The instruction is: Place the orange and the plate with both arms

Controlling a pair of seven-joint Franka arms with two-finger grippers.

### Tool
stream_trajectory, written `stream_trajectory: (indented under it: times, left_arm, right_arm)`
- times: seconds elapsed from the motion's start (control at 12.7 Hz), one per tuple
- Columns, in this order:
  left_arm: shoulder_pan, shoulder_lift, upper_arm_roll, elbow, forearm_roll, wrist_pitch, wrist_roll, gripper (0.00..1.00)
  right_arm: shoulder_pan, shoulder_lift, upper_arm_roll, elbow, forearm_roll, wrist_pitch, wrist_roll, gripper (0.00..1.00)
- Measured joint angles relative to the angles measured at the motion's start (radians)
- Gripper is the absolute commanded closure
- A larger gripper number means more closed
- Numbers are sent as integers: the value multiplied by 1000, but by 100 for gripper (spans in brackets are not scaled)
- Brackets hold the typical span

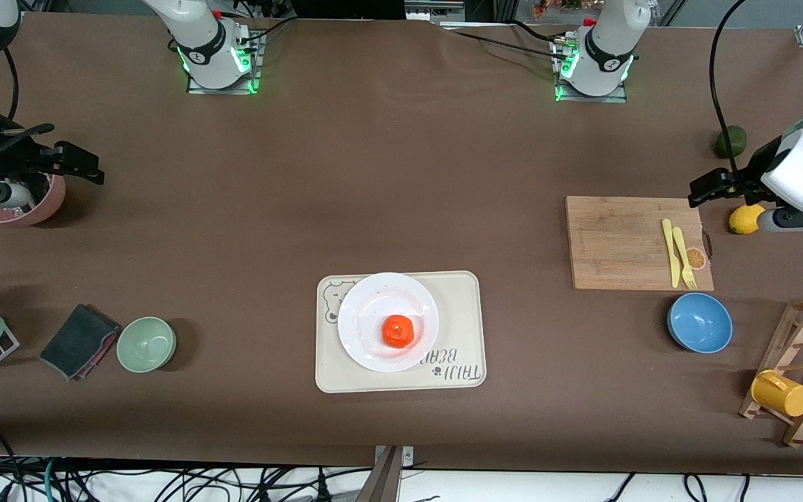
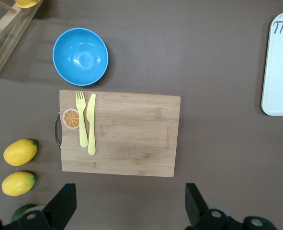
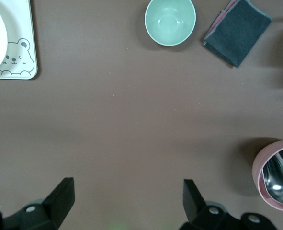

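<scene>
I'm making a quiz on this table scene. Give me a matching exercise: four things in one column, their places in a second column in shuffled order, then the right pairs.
Things:
1. orange
2. plate
3. yellow fork
4. blue bowl

Places:
A. on the wooden cutting board
B. on the bear-print tray
C. on the bare table, nearer the front camera than the cutting board
D. on the white plate

Right pairs: 1-D, 2-B, 3-A, 4-C
</scene>
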Motion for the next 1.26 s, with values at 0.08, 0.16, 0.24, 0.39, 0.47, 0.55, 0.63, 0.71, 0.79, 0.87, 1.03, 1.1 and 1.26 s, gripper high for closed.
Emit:
stream_trajectory:
  times: [0.08,0.16,0.24,0.39,0.47,0.55,0.63,0.71,0.79,0.87,1.03,1.1,1.26]
  left_arm:
    - [0,0,0,0,0,0,0,0]
    - [0,0,0,0,0,0,0,0]
    - [0,0,0,0,0,0,0,0]
    - [0,0,0,0,0,0,0,0]
    - [0,0,0,0,0,0,0,0]
    - [0,0,0,0,0,0,0,0]
    - [0,0,0,0,0,0,0,0]
    - [0,0,0,0,0,0,0,0]
    - [0,0,0,0,0,0,0,0]
    - [0,0,0,0,0,0,0,0]
    - [0,0,0,0,0,0,0,0]
    - [0,0,0,0,0,0,0,0]
    - [0,0,0,0,0,-1,0,0]
  right_arm:
    - [1,0,1,0,0,-2,0,0]
    - [1,0,1,0,-1,-3,1,0]
    - [1,0,0,0,-1,-3,1,0]
    - [0,0,-4,4,-2,-3,1,0]
    - [0,0,-5,13,-4,-3,1,0]
    - [-3,0,-6,25,-5,-4,2,0]
    - [-10,0,-6,38,-5,-5,3,0]
    - [-21,0,-8,50,-5,-5,3,0]
    - [-33,1,-10,65,-5,-6,3,0]
    - [-41,2,-11,77,-5,-6,3,0]
    - [-43,3,-10,85,-5,-7,3,0]
    - [-43,7,-7,85,-5,-12,3,0]
    - [-42,17,0,85,-5,-37,3,0]
